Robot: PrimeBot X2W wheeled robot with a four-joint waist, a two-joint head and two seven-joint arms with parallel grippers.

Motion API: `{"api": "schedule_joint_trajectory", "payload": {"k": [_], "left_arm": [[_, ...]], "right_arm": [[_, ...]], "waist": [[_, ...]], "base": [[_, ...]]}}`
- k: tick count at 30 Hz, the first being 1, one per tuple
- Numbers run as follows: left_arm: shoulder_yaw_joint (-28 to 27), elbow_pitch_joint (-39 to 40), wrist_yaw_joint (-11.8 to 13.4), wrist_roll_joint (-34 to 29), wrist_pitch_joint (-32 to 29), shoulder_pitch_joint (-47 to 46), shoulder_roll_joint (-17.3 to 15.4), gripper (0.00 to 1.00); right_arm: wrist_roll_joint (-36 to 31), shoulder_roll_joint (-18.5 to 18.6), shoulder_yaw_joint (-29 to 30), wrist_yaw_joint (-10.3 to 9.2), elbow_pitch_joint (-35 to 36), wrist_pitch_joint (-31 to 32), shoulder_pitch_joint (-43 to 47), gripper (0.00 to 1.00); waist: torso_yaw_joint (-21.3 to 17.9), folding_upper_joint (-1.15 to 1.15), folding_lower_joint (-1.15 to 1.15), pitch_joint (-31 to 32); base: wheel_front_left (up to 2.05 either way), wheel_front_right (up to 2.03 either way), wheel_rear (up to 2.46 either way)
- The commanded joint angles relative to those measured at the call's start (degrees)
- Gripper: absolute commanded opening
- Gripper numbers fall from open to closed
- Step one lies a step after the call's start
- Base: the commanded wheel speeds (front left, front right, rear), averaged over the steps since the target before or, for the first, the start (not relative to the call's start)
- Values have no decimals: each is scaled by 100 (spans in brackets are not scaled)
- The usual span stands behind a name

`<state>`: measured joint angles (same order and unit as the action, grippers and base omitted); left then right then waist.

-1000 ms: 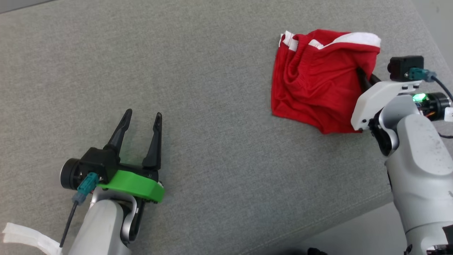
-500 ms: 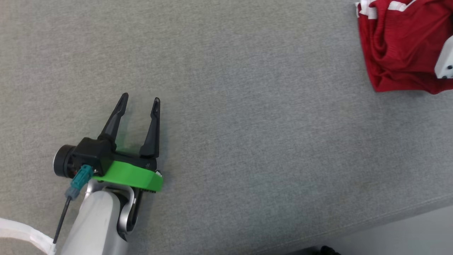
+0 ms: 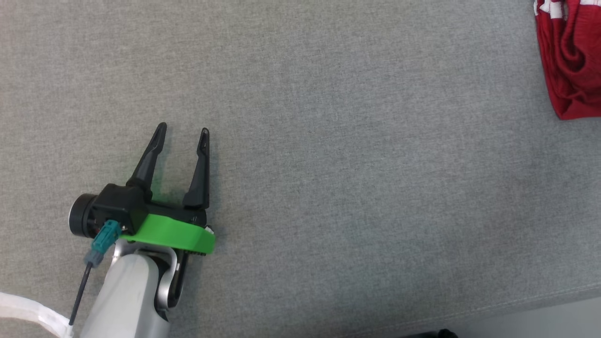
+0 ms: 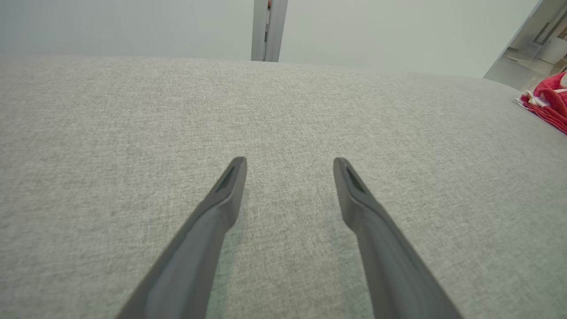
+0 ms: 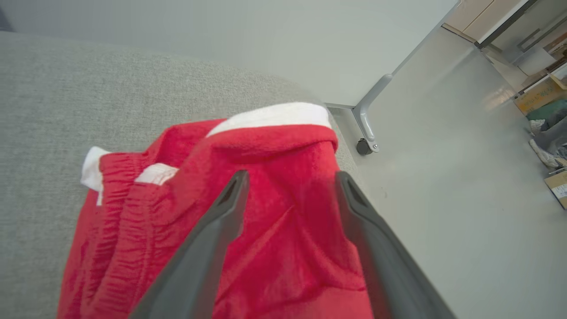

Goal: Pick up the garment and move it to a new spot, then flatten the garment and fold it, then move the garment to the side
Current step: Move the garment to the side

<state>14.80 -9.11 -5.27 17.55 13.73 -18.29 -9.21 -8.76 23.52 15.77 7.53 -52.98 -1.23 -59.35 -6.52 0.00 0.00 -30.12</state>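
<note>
The garment [image 3: 570, 61] is red cloth with white trim, bunched at the far right edge of the head view on the grey fabric surface [image 3: 328, 141]. It peeks in as a red sliver [image 4: 547, 104] at the right of the left wrist view. In the right wrist view the garment [image 5: 274, 177] lies crumpled beneath my right gripper [image 5: 290, 179], whose two dark fingers stand apart over it, gripping nothing. My left gripper [image 3: 182, 132] rests open at the lower left, far from the garment, nothing between its fingers [image 4: 230, 186].
The surface's front edge [image 3: 516, 305] runs along the lower right. In the right wrist view the pale floor [image 5: 443, 186] drops off just right of the garment, with a metal leg and caster [image 5: 365, 144] and boxes [image 5: 545, 97] beyond.
The head camera has swung left, so the garment slid toward the right edge of the picture and the right arm out of it. My right gripper, shut on the garment before, now stands open over it.
</note>
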Motion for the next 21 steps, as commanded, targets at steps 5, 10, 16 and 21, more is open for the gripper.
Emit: {"api": "schedule_joint_trajectory", "payload": {"k": [5, 10, 16, 21], "left_arm": [[42, -137, -26, 85, 65, 23, 37, 100], [5, -306, -50, 194, 99, 73, 66, 100], [-105, -542, -39, 256, 133, 155, 78, 100], [-237, -734, 27, 207, 147, 299, 88, 100]], "right_arm": [[-250, -229, 51, -8, 31, -347, 154, 100], [-278, -509, -269, -8, 72, -628, 171, 100], [-77, -1011, -814, -8, 114, -976, 320, 100], [188, -1387, -1098, -8, 272, -1260, 694, 100]], "waist": [[-49, 0, 0, 378], [-10, 0, 0, 769], [49, 0, 0, 1265], [163, 0, 0, 1653]], "base": [[0, 0, 0], [0, 0, 0], [0, 0, 0], [0, 0, 0]]}}
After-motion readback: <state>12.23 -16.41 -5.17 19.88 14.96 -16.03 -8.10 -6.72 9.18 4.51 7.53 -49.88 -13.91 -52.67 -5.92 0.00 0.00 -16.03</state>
